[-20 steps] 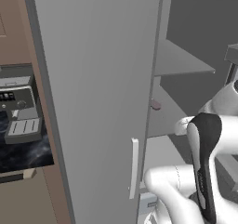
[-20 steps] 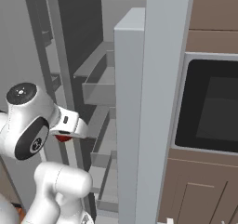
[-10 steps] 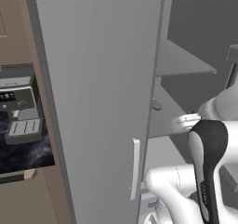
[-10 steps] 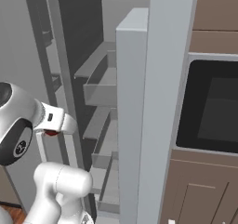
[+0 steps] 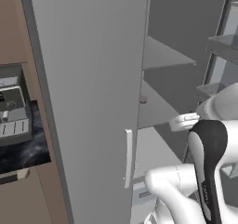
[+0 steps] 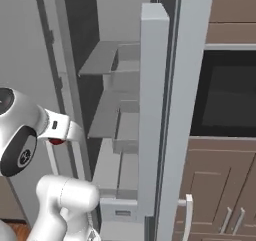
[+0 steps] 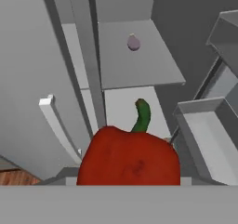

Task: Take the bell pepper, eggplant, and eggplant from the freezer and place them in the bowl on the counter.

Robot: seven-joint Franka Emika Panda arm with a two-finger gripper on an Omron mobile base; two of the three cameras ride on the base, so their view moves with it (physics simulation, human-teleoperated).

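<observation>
At the hand view's bottom edge, red bell pepper (image 7: 128,157), fingertips hidden.

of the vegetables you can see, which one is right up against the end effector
The red bell pepper with the green stem, filling the bottom of the hand view. The small purple eggplant lies far off on a freezer shelf.

2 base views flank the open freezer (image 5: 93,79) – sharing its shelves; hand view looks in, seemingly close.

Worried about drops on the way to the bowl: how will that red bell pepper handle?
The bell pepper looks smooth and glossy, so probably slippery. Its rounded, lobed body would likely roll if set down. It fills the view right at the gripper, apparently held; its green stem looks snappable.
</observation>
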